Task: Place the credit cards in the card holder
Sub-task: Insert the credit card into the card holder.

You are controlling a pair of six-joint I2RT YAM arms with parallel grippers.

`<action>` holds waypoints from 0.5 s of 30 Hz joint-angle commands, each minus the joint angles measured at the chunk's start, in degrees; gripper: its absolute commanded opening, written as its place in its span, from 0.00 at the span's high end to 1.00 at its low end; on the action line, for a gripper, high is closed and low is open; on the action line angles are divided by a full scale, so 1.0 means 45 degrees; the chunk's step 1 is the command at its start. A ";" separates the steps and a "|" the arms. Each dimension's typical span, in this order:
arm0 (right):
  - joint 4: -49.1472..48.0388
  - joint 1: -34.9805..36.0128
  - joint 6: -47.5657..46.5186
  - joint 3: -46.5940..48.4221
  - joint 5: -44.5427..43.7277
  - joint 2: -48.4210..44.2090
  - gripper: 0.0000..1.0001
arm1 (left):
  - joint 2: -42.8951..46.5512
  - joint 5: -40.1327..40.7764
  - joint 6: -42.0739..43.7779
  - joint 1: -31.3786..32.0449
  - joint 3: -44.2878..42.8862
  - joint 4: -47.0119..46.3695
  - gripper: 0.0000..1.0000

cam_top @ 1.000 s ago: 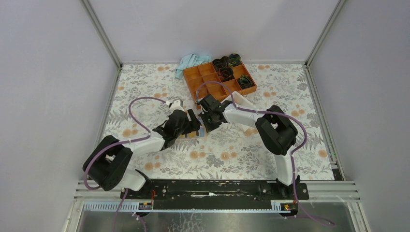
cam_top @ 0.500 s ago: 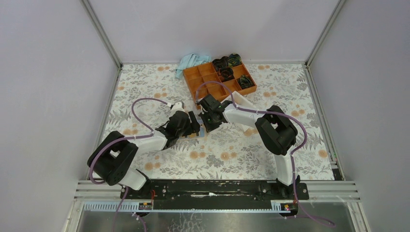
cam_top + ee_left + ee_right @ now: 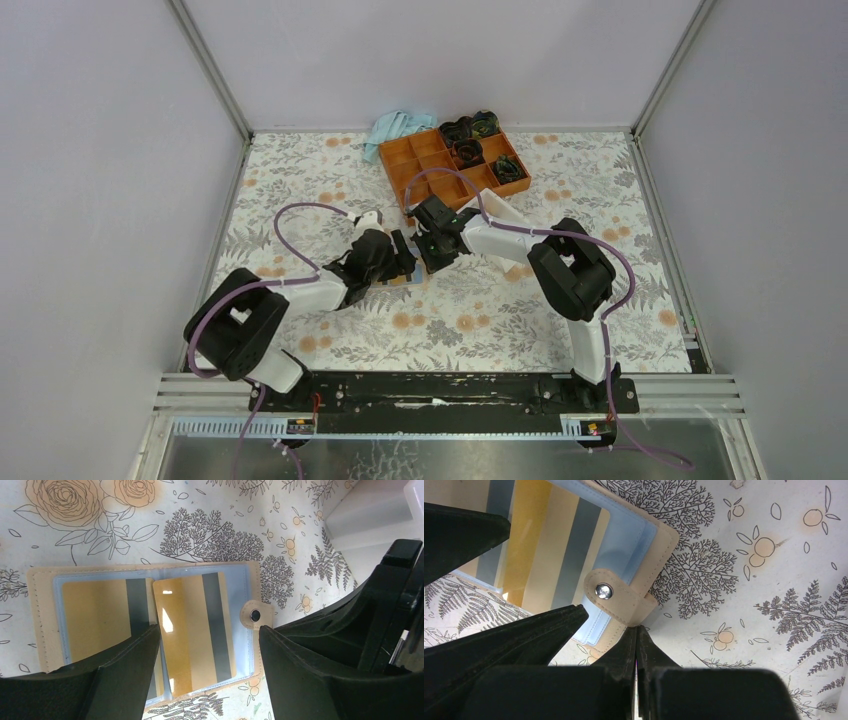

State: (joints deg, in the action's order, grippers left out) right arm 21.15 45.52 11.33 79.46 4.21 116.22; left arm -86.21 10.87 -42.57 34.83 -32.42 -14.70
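Left claw (image 3: 207, 630) gaping wide above open card holder (image 3: 41, 615) flat on bench (image 3: 225, 530), gold credit cards (image 3: 187, 610) sleeved inside, right claw (image 3: 636, 629) clamped shut at its snap tab (image 3: 616, 600).

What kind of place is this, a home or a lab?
Probably a lab robot test cell: plain grey walls in metal framing enclose a floral-covered table, and the left arm and right arm are bolted to a rail at its near edge.
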 commanded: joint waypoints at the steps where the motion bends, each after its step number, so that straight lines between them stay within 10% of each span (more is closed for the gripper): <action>1: 0.0223 0.0188 -0.0156 -0.0076 0.0237 0.0386 1.00 | -0.0248 -0.0170 -0.0002 0.0048 -0.0097 -0.0761 0.20; 15: 0.0164 0.0188 -0.0155 -0.0122 0.0261 0.0407 1.00 | -0.0405 -0.0313 -0.0150 0.0204 -0.0262 -0.0930 0.20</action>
State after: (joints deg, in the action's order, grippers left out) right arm 21.15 45.52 11.33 79.44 4.23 116.22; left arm -87.20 10.28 -42.92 34.96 -32.45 -16.40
